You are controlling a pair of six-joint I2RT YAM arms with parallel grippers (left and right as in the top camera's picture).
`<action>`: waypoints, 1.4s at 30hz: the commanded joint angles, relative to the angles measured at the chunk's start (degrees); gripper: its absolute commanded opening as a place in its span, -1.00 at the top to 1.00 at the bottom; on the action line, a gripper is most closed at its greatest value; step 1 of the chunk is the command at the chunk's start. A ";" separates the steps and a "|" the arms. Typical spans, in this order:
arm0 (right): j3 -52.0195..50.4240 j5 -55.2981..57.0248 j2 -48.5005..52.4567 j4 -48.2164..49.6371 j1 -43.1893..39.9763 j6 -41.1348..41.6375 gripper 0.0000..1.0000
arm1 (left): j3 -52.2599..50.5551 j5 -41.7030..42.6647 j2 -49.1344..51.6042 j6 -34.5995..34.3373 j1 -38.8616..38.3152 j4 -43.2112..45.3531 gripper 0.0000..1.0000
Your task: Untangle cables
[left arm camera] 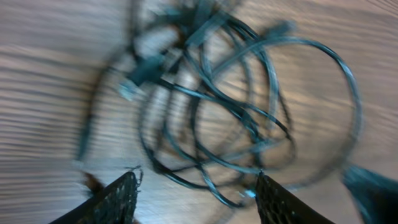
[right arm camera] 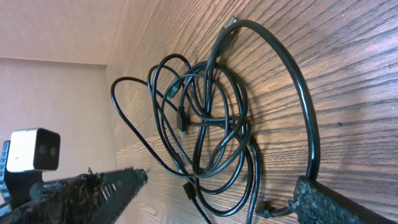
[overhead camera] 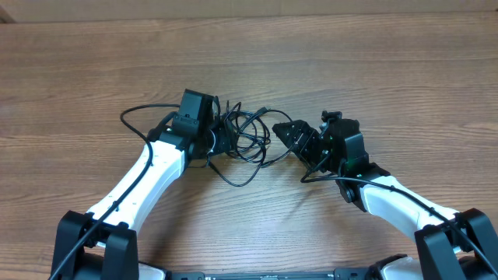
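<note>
Thin black looped cables (overhead camera: 245, 136) lie tangled on the brown wooden tabletop (overhead camera: 350, 62); left fingers (left arm camera: 115, 200) stand apart near them, seemingly empty, right fingers (right arm camera: 339, 200) wide apart beside them

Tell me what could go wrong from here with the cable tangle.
1. The cables lie in overlapping loops; closing the open left gripper over them may catch several strands and tighten the tangle.
2. One loop runs right up to a finger of the open right gripper and could snag there.
</note>
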 commanded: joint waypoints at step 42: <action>0.59 0.63 -0.24 0.37 0.17 -0.66 -1.00 | 0.72 -12.87 10.32 3.41 -2.84 10.99 -0.03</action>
